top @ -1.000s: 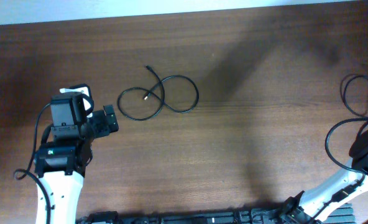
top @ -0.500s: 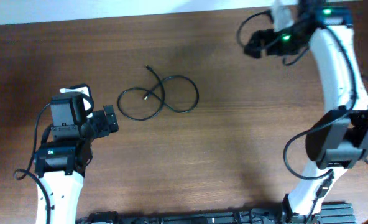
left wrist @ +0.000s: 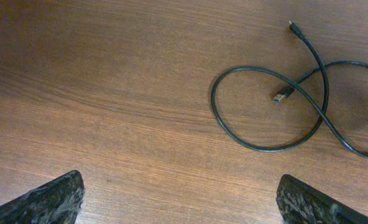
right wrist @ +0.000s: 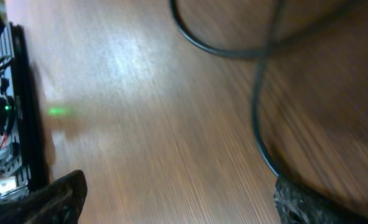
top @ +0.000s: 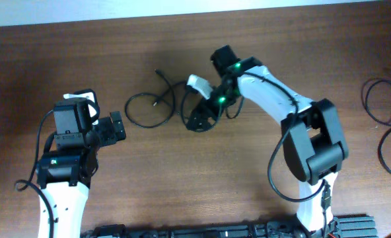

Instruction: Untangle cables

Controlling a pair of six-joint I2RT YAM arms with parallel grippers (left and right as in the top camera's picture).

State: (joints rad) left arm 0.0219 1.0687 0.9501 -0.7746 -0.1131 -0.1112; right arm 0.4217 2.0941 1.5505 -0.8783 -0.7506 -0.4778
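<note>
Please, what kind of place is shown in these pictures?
Probably a robot test bench, perhaps in a laboratory: a wooden table, a left arm and a right arm mounted at it, and a loose black cable.

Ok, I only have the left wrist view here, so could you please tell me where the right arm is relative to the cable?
Observer: From overhead, the right gripper sits low over the end of the cable farthest from the left arm, covering that loop.
Operator: Thank you. Are its fingers closed on anything?
Observer: No. In the right wrist view the fingers stand wide apart, and a cable strand lies on the table between them, close to one finger.
Operator: And is there anything else lying about?
Observer: Yes, more black cords lie at the table's right edge, beyond the right arm.
</note>
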